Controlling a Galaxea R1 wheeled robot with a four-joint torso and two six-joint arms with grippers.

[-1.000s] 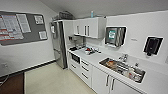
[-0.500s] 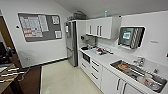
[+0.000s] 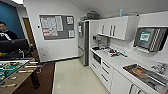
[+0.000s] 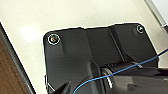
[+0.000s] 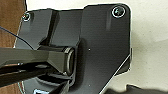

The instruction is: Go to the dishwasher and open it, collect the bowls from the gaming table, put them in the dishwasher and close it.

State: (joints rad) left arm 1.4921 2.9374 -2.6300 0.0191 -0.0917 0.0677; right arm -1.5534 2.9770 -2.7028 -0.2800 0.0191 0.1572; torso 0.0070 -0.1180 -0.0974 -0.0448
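Pale floor (image 4: 75,15) w/ brown strip (image 4: 10,75); blue cable (image 4: 120,72) across.

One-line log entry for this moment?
place: kitchenette | right: counter, sink | ahead: fridge | left: foosball table, person | grippers: unclear

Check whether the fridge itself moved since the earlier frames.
No. The fridge still stands against the white counter; the whole picture shifted, so the camera moved.
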